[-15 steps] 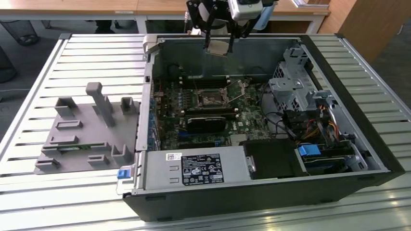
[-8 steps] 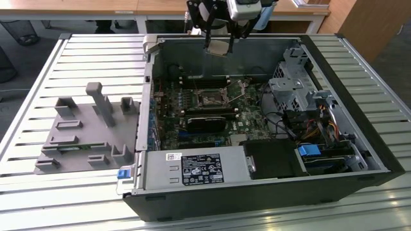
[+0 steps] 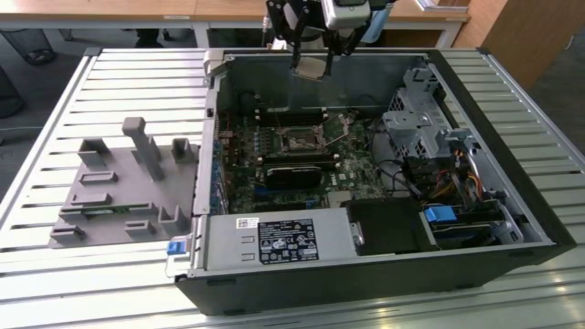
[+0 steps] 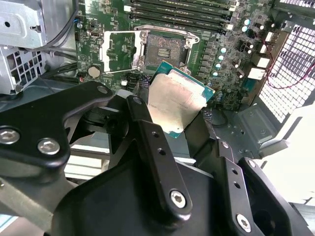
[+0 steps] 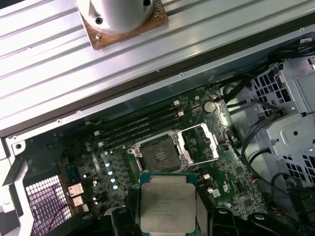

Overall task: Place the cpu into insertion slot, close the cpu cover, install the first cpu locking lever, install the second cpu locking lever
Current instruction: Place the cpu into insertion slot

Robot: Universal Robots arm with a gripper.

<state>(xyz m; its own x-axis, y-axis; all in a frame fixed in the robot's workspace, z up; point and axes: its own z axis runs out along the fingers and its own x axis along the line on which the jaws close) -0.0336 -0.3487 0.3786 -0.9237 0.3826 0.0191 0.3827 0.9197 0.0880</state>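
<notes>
Black linkages of the pincer (image 4: 170, 123) are recorded closest in both wrist views. It is closed upon the cpu (image 4: 177, 101), which is gripped by two opposite edges between the fingers (image 4: 145, 132).

Item, cpu: held in the air and touched by nothing but the pincer. Its silver-grey top is exposed, and a teal border is seen around the metal.

Item, insertion slot (image 5: 156, 155): set in the green motherboard (image 5: 231, 182) beyond the fingertips, well apart from the held chip. The dark recess is uncovered and is edged by a silver frame.

Item, cpu cover (image 5: 199, 142): swung open off the slot and kept at one side of it. Board is seen through its square window.

Item, memory slots (image 5: 138, 125): long, black, ranged just beside the insertion slot on the side farther from the pincer.

Item, computer case (image 3: 366, 288): black, laid open on a slatted metal table (image 3: 137, 75). The pincer is hung above its open side.

Item, power supply (image 3: 279, 243): a labelled grey box housed inside the case, well apart from the pincer.

Item, grey fixture (image 3: 128, 185): fitted with upright posts and placed on the table outside the case, well apart from the pincer, toward the exterior view's left.
</notes>
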